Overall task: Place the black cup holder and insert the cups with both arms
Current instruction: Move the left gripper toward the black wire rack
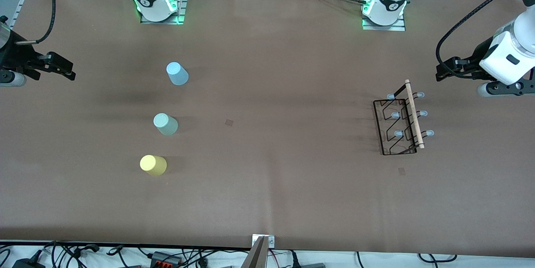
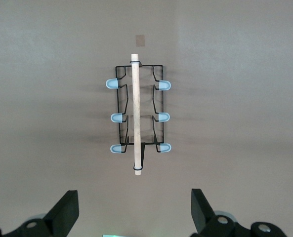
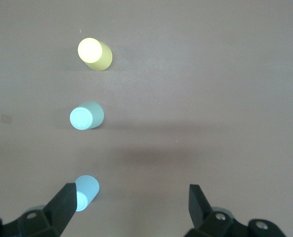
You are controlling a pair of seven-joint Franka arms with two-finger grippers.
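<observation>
Wire black cup holder (image 1: 399, 125), tapered cups (image 1: 165, 124)

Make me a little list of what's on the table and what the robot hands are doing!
rack: black cup holder toward the left arm's end, no cups on it
cups: light blue cup, pale green cup, yellow cup, in a row toward the right arm's end
left end effector: open, above the rack
right end effector: open, above the cups

Cups (image 1: 166, 124) at right arm's end — holder (image 1: 400, 125) at left's.
</observation>
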